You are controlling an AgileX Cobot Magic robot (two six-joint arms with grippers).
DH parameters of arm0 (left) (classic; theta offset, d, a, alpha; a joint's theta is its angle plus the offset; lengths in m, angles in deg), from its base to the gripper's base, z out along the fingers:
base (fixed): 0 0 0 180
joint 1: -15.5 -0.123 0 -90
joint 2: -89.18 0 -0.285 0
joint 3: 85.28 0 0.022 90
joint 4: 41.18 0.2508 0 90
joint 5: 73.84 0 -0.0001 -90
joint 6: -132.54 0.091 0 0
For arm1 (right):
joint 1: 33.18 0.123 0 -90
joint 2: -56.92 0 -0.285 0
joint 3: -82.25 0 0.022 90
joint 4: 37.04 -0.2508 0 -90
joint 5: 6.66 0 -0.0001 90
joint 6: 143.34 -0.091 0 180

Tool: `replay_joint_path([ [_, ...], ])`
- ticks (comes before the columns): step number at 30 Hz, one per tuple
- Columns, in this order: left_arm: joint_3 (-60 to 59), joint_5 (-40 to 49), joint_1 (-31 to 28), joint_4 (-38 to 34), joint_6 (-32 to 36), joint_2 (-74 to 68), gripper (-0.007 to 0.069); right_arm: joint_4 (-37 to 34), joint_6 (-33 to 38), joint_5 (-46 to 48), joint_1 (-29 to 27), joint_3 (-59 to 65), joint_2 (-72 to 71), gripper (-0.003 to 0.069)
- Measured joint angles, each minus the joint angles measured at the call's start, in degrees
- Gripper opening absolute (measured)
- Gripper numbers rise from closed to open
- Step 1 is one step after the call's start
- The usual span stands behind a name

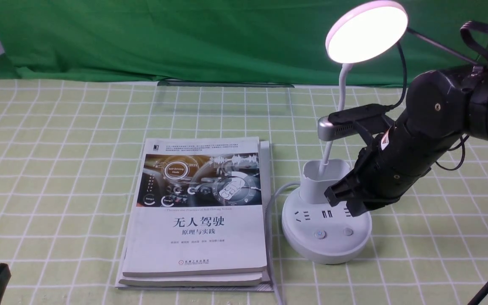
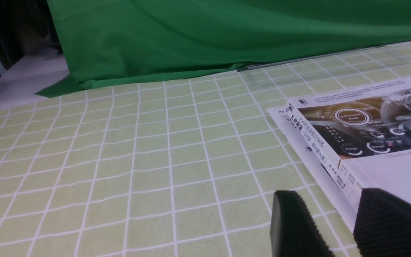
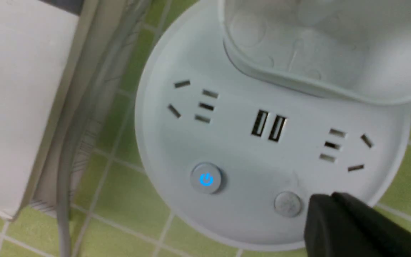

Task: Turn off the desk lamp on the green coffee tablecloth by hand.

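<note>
While the green coffee tablecloth [image 1: 57, 169] is lying spread across the whole table in front of a plain dark green backdrop [image 1: 163, 38], a stack of books [image 1: 197, 220] is resting on it near the middle. Just right of the books, the desk lamp [image 1: 323, 186] is standing on the cloth. Its disc head [image 1: 367, 31] is glowing bright, and its white cord [image 1: 271, 203] is running between the books and the round base [image 1: 311, 250]. The hand [image 1: 338, 199] is reaching in from the right and hanging low over the right side of that base, beside the cup-like holder. Its fingers are showing as one dark mass with no gap, pressed together and holding nothing. The left gripper [image 2: 328, 194] is hovering well above the cloth by the books' left side, its jaws a little apart and empty. On the base, the left button [image 3: 206, 179] is shining blue. The plain button [image 3: 287, 204] is sitting just beside the hand's tip, and whether they are touching cannot be told.
</note>
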Motion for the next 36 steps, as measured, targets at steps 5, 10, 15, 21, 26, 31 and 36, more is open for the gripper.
replay_joint_path([
  [5,0.0,0.0,0.0,0.0,0.0,0.0,0.0242,-0.1,0.0,-0.2,0.2,0.0,0.9,0.0043],
  [10,0.0,0.0,0.0,0.0,0.0,0.0,0.0242,-0.4,0.0,-0.3,0.9,0.0,4.8,0.0043],
  [15,0.0,0.0,0.0,0.0,0.0,0.0,0.0242,-0.3,0.0,-0.2,1.0,-0.6,6.6,0.0043],
  [21,0.0,0.0,0.0,0.0,0.0,0.0,0.0242,0.3,-0.1,0.2,1.0,-0.3,5.3,0.0043],
  [26,0.0,0.0,0.0,0.0,0.0,0.0,0.0242,0.6,-1.3,1.6,1.0,1.9,-1.4,0.0043],
  [31,0.0,0.0,0.0,0.0,0.0,0.0,0.0242,0.6,-2.7,0.3,1.0,9.5,-12.6,0.0043],
  [36,0.0,0.0,0.0,0.0,0.0,0.0,0.0242,0.6,-2.7,0.5,1.0,18.0,-23.1,0.0043],
])
